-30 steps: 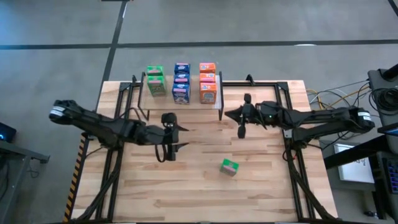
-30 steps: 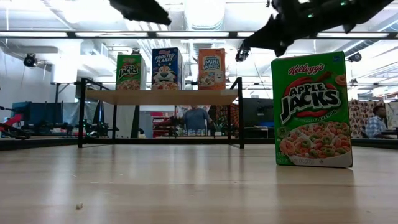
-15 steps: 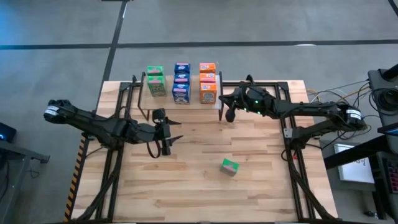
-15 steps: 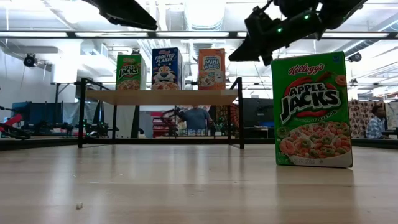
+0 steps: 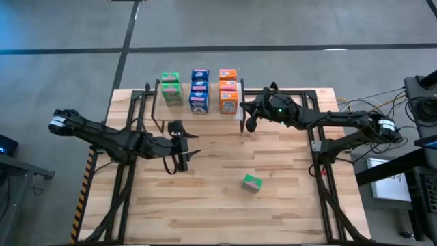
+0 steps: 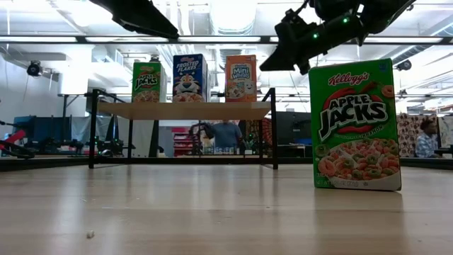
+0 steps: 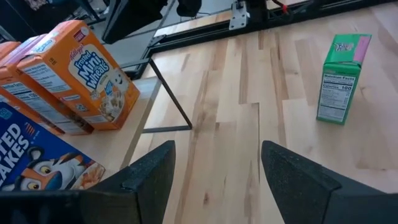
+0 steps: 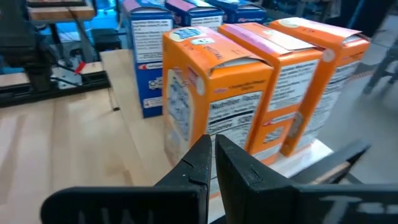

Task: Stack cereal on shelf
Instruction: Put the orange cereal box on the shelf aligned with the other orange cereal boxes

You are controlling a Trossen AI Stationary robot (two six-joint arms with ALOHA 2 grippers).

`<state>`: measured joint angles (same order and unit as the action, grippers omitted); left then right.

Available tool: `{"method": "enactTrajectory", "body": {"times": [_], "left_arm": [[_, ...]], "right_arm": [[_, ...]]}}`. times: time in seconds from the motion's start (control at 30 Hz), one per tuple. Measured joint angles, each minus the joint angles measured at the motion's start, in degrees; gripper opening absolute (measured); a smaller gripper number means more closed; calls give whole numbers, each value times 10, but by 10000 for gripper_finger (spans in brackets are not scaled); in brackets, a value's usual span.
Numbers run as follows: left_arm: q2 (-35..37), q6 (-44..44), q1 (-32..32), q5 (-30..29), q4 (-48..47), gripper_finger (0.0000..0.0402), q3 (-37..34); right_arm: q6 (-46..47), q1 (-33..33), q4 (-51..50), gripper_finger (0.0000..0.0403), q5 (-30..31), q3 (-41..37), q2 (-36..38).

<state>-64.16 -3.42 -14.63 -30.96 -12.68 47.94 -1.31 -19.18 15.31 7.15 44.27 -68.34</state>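
The shelf (image 5: 213, 113) stands at the table's far middle on thin black legs. On it stand two green boxes (image 5: 171, 89), three blue boxes (image 5: 199, 90) and three orange boxes (image 5: 228, 90), each colour in its own row. One more green box (image 5: 252, 182) stands upright on its base on the table, right of the middle; it also shows in the low view (image 6: 354, 124). My left gripper (image 5: 191, 145) is open and empty over the table in front of the shelf. My right gripper (image 5: 248, 126) is shut and empty by the shelf's right end, next to the orange boxes (image 8: 211, 99).
Black frame rails (image 5: 307, 96) run along the table's left and right sides and its far corners. Bare wooden tabletop (image 5: 205, 205) lies in front of the arms. In the low view a person (image 6: 225, 134) stands in the room behind the shelf.
My right gripper has gone toward the table's far left, from over the open table to the shelf's right end by the orange boxes. My left gripper has drawn back a little toward the table's left edge. The boxes have kept still.
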Motion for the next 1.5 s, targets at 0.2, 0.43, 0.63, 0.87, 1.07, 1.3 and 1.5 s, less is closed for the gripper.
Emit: {"method": "enactTrajectory", "body": {"times": [0.2, 0.43, 0.63, 0.87, 1.07, 1.3, 1.5], "left_arm": [[-1, -3, 0, 0, 2, 222, 0], [-1, -5, 0, 0, 3, 222, 0], [-1, -6, 0, 0, 4, 222, 0], [-1, -6, 0, 0, 4, 222, 0], [-1, -6, 0, 0, 4, 222, 0], [-1, -6, 0, 0, 6, 222, 0], [-1, -6, 0, 0, 10, 222, 0]], "right_arm": [[-8, 0, 4, 13, 20, 0, 0], [-8, 0, 18, 13, 20, 0, 0], [-8, 0, 43, 13, 19, 0, -7], [-12, 0, 62, 13, 19, 0, -33], [-12, 0, 71, 13, 19, 0, -39], [-17, 0, 78, 13, 19, 0, -35], [-33, -3, 77, 13, 21, 0, -38]]}}
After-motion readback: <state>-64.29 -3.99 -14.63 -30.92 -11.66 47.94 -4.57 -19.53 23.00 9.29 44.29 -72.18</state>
